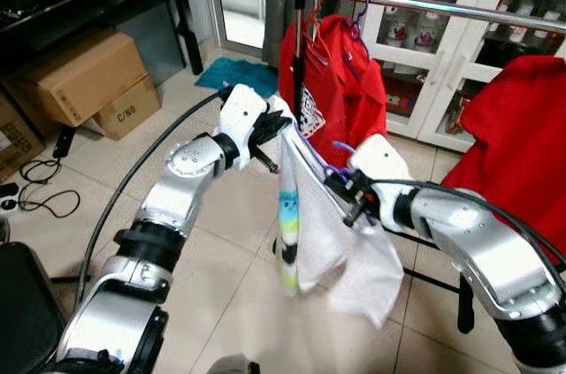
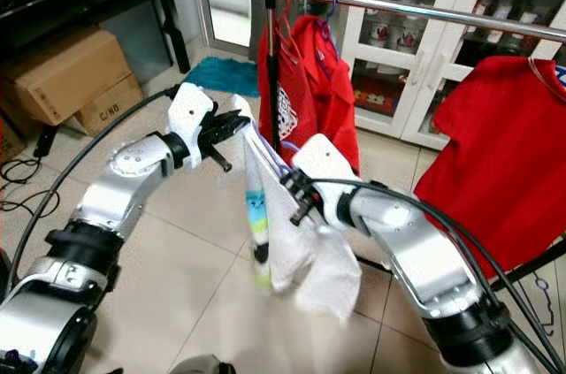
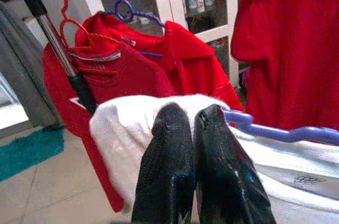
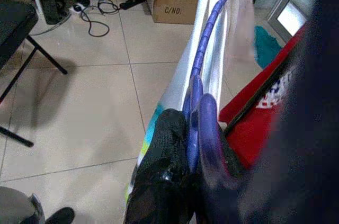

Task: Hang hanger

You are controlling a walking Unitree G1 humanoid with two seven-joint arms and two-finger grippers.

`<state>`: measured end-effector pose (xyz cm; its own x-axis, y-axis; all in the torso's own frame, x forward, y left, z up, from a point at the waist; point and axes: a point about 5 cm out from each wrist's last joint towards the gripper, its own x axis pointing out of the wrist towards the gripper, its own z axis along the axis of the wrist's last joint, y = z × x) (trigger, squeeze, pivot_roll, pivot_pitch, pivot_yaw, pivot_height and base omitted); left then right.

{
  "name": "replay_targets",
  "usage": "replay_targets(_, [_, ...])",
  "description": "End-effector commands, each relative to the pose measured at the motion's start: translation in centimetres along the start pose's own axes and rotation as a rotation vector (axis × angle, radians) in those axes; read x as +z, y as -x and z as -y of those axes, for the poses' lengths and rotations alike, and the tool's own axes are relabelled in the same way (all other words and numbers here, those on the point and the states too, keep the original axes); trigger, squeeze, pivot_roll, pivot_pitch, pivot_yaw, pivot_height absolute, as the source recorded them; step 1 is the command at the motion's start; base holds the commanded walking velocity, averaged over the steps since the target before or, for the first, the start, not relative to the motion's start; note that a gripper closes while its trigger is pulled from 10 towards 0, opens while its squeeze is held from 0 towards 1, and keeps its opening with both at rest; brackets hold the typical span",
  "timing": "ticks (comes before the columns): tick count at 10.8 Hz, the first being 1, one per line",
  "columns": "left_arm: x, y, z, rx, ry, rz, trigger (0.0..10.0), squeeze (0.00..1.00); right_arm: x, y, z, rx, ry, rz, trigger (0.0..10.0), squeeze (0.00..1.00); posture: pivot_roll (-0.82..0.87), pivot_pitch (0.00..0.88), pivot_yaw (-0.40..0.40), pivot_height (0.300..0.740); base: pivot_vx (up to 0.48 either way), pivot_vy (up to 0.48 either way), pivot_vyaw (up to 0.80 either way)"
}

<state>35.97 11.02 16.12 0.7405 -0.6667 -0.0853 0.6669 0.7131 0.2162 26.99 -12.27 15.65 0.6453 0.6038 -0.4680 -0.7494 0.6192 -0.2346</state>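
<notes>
A white shirt [image 1: 318, 232] with a coloured print hangs on a purple hanger [image 1: 311, 155], held up between both arms in front of the clothes rail [image 1: 442, 7]. My left gripper [image 1: 281, 125] is shut on the shirt's shoulder at one end of the hanger; in the left wrist view its fingers [image 3: 167, 144] pinch white cloth beside the hanger [image 3: 275, 131]. My right gripper [image 1: 340, 184] is shut on the hanger near its middle, and the right wrist view shows the hanger [image 4: 204, 75] running out from between the fingers. The hanger sits below the rail, apart from it.
Red shirts [image 1: 340, 91] hang on red and purple hangers at the rail's left end, by the black upright pole [image 1: 298, 64]. Another red shirt [image 1: 517, 144] hangs at the right. A white glass-door cabinet [image 1: 460, 38] stands behind. Cardboard boxes [image 1: 84, 82], floor cables [image 1: 40, 193] and a teal mat [image 1: 234, 73] lie to the left.
</notes>
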Motion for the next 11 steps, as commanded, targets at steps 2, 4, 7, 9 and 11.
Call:
replay_targets(2, [1.9, -0.4, -0.5, 0.001, -0.056, 0.076, 0.0, 0.00, 0.1, -0.3, -1.6, 0.107, 0.021, -0.020, 0.0, 0.00, 0.00, 0.000, 0.066, 0.740, 0.000, 0.000, 0.00])
replay_targets(4, [1.8, -0.7, 0.4, -0.042, -0.019, 0.100, 0.0, 0.00, -0.1, -0.6, -1.0, 0.063, -0.003, -0.015, 0.0, 0.00, 0.00, 0.000, 0.067, 0.740, 0.000, 0.000, 0.00])
replay_targets(7, [1.1, 0.1, -0.7, 0.068, -0.006, 0.076, 10.0, 0.00, 0.0, -0.2, 0.2, 0.016, -0.065, 0.035, 0.0, 0.00, 0.01, 0.000, 0.062, 0.740, 0.000, 0.000, 0.00])
replay_targets(9, [1.1, 0.0, -0.1, 0.074, 0.020, 0.102, 10.0, 1.00, 0.2, -0.2, 0.5, 0.006, -0.070, 0.044, 0.0, 0.00, 0.01, 0.000, 0.065, 0.740, 0.000, 0.000, 0.00])
replay_targets(11, [0.4, -0.1, 0.6, 0.063, 0.038, 0.085, 10.0, 0.00, 0.4, 0.1, 0.8, 0.000, -0.083, 0.062, 0.0, 0.00, 0.00, 0.000, 0.069, 0.740, 0.000, 0.000, 0.00])
